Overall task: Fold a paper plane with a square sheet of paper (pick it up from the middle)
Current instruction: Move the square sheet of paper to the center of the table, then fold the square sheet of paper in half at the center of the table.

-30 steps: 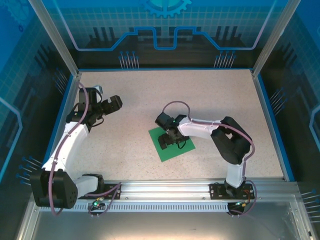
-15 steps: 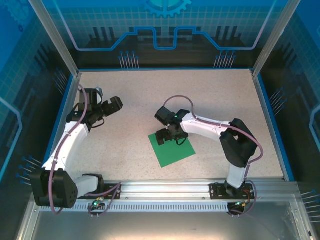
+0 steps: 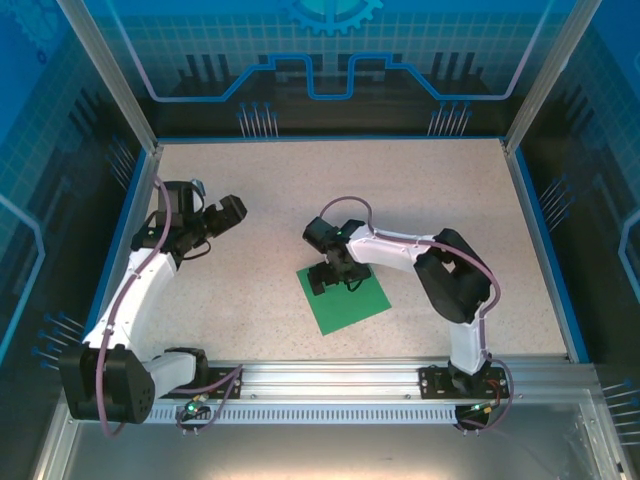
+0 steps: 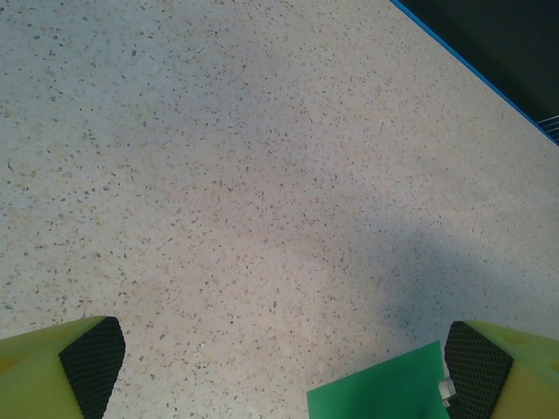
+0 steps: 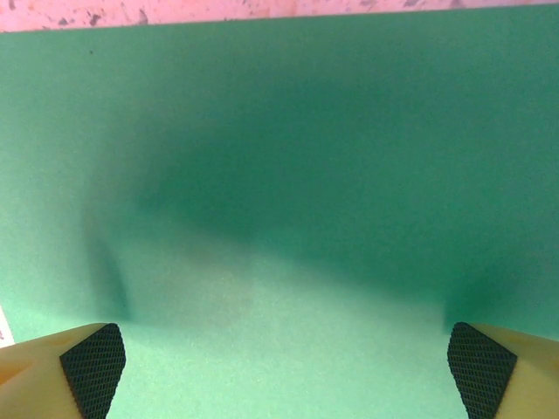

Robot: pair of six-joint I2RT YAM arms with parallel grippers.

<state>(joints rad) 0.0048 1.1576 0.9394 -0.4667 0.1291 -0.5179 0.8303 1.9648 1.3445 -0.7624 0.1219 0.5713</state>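
Fingers (image 5: pixel 92 367) of the right gripper (image 3: pixel 332 276) are spread wide and grasp nothing, pointing down over the far part of the thin green square sheet of paper (image 3: pixel 352 306). The sheet lies flat on the speckled beige table (image 3: pixel 420 190), just right of centre. That arm doubles back from its base, elbow out to the right. The left gripper (image 3: pixel 226 212) is likewise released, held above bare table at far left, its arm stretched forward. Whether the right pads touch the paper, I cannot tell. The sheet's far edge shows beyond them.
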